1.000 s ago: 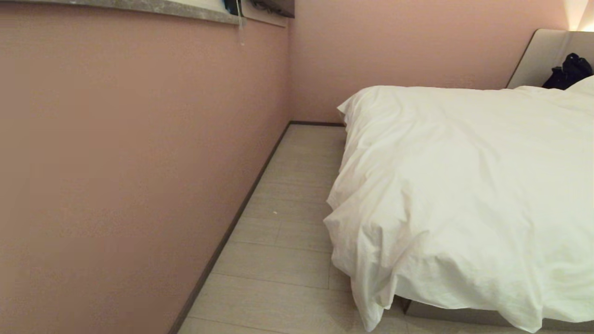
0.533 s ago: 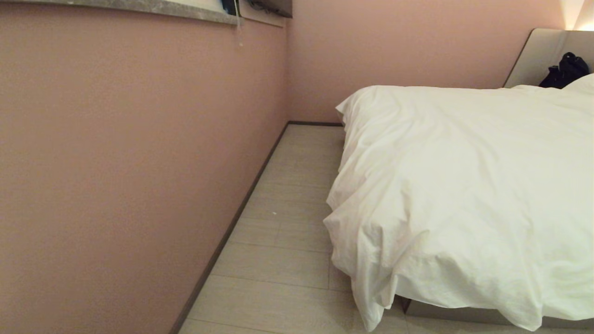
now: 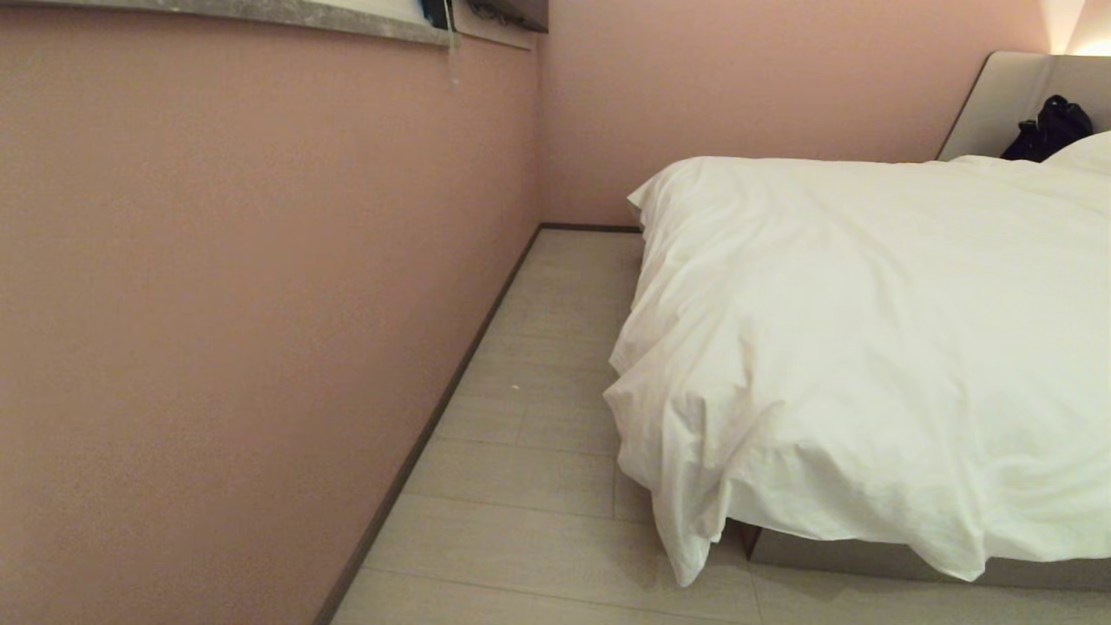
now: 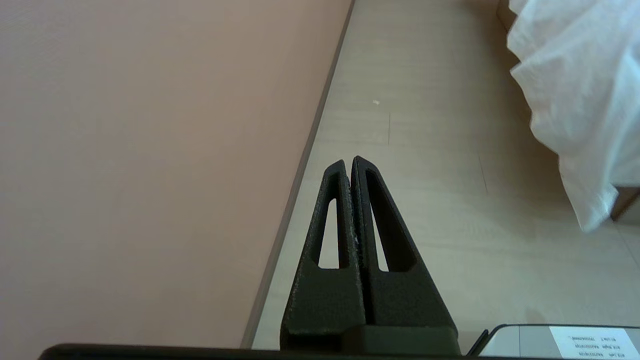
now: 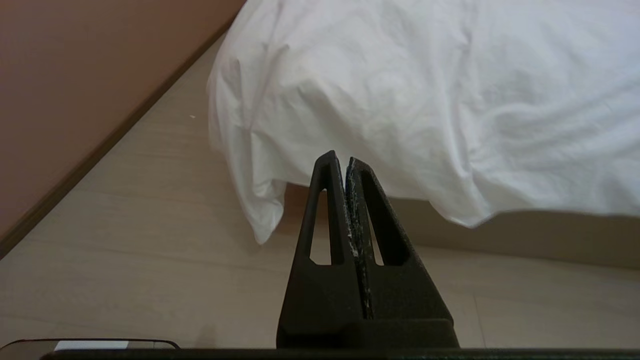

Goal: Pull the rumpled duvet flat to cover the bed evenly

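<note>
The white puffy duvet (image 3: 868,347) lies over the bed (image 3: 868,569) on the right of the head view, wrinkled, with a corner hanging down to the floor at the near left end. That same duvet (image 5: 425,100) fills the far part of the right wrist view, and its hanging corner (image 4: 585,100) shows in the left wrist view. My left gripper (image 4: 348,162) is shut and empty, low over the floor beside the wall. My right gripper (image 5: 340,159) is also shut and empty, short of the bed's end. Neither arm appears in the head view.
A pink wall (image 3: 217,304) with a dark skirting board runs along the left, leaving a strip of pale plank floor (image 3: 538,417) between it and the bed. The headboard (image 3: 998,95) with a black bag (image 3: 1046,130) against it stands at the far right.
The whole head view has shifted slightly: the bed and bag sit a little higher and further left, so the camera has moved. The duvet itself lies as before.
</note>
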Tool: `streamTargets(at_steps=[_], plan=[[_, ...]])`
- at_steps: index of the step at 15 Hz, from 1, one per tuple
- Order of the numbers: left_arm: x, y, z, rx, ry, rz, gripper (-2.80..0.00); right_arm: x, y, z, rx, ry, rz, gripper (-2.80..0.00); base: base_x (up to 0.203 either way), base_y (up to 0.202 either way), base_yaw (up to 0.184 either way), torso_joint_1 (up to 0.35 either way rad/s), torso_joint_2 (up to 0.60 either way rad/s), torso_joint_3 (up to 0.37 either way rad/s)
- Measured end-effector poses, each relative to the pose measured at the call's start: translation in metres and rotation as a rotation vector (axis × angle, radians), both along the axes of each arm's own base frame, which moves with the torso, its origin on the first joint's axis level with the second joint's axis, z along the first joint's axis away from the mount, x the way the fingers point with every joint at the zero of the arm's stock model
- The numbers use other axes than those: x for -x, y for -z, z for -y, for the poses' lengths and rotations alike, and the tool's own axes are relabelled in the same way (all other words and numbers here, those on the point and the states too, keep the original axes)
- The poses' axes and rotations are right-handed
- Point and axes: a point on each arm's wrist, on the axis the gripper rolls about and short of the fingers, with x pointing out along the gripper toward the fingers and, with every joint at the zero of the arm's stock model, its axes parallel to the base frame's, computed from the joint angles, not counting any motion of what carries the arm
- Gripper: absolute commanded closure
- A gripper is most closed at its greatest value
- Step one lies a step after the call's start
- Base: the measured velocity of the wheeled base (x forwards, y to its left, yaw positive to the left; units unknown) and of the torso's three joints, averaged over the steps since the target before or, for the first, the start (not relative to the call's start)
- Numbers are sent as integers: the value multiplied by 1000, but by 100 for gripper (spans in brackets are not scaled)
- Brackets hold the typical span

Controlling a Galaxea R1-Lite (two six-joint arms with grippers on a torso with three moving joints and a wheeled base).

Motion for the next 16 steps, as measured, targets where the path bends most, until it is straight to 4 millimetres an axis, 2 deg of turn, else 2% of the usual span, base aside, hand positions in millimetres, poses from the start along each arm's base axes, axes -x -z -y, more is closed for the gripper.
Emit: streamTargets(at_steps=[11, 16], plan=[[0, 0, 0, -1, 2, 1, 0, 0, 0, 0, 0, 0, 0, 0, -188, 0, 1, 1, 3, 3], [0, 0, 0, 5, 1, 0, 0, 0, 0, 0, 0, 0, 0, 0, -12, 0, -1, -1, -1, 0]])
